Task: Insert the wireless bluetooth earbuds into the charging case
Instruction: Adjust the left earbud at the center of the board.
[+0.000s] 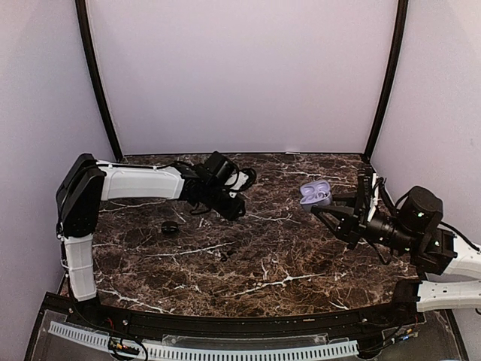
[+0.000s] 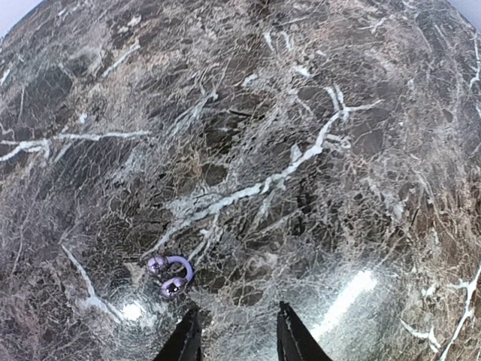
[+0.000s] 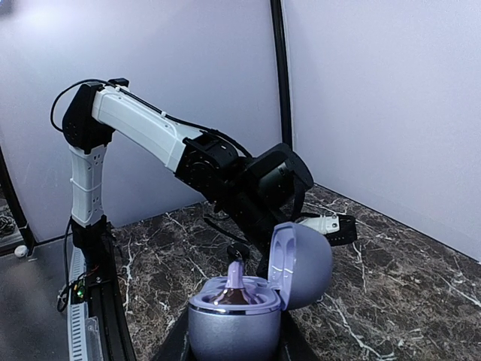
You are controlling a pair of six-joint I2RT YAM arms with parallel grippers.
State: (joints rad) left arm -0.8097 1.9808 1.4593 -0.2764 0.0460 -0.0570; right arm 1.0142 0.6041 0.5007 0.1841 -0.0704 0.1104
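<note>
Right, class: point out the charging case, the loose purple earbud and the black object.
charging case (image 3: 233, 331), right wrist view, on its rounded lower shell.
purple earbud (image 2: 172, 286), left wrist view, on its lower rounded end.
black object (image 1: 170, 227), top view, its centre.

Dark brown marble-pattern tabletop (image 1: 248, 263), white veining, glare spots; plain pale lavender walls (image 1: 240, 68), upper frame; two black corner posts (image 1: 97, 83).

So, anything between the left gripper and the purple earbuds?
No. In the left wrist view, only bare marble tabletop separates the left gripper from the purple earbuds.
</note>
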